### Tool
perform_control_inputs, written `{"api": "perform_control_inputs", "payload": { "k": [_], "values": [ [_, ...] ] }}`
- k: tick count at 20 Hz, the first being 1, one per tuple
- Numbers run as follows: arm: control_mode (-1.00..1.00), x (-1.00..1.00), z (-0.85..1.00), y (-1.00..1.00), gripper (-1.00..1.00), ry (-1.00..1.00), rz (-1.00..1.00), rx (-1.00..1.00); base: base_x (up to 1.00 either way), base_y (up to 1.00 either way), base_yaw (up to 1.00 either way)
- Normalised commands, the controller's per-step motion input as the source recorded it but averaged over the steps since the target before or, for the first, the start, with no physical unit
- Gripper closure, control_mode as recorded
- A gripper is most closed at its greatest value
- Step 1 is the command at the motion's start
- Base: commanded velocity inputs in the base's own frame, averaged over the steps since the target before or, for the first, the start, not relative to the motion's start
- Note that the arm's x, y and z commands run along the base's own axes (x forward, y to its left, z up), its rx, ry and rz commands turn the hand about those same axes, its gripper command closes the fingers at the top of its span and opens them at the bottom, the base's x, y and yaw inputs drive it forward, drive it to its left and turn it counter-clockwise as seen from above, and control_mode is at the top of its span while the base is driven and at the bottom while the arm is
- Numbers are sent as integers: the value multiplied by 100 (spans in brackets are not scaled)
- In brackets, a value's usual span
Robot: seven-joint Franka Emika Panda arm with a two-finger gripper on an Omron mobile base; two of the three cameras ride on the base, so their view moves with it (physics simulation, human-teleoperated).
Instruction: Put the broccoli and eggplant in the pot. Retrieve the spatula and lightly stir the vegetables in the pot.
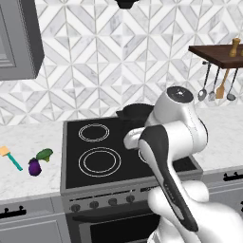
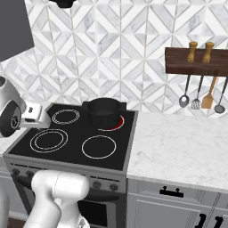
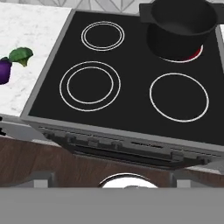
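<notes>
The broccoli (image 1: 44, 154) and glossy eggplant (image 1: 34, 166) lie touching on the counter left of the stove; both probably light, the eggplant slippery, best pinched across its belly. The gripper's opening I cannot tell

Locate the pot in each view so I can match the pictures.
Left base view: pot at the stove's back, partly behind the arm.
Right base view: centre, on the red-glowing back burner.
Hand view: top right, over that burner.
Shared landmark: the black stovetop.
</notes>
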Motion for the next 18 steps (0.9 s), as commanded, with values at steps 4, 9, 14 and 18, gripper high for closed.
{"api": "perform_control_inputs", "payload": {
  "k": [4, 9, 14, 18],
  "values": [
    [-100, 4, -11, 56, -100, 0, -3, 0, 0, 0, 0],
    [-100, 6, -7, 53, -100, 3, 0, 0, 0, 0, 0],
    [-100, 13, -10, 66, -100, 3, 0, 1, 0, 0, 0],
    [-100, 2, -6, 34, -100, 0, -5, 14, 0, 0, 0]
  ]
}}
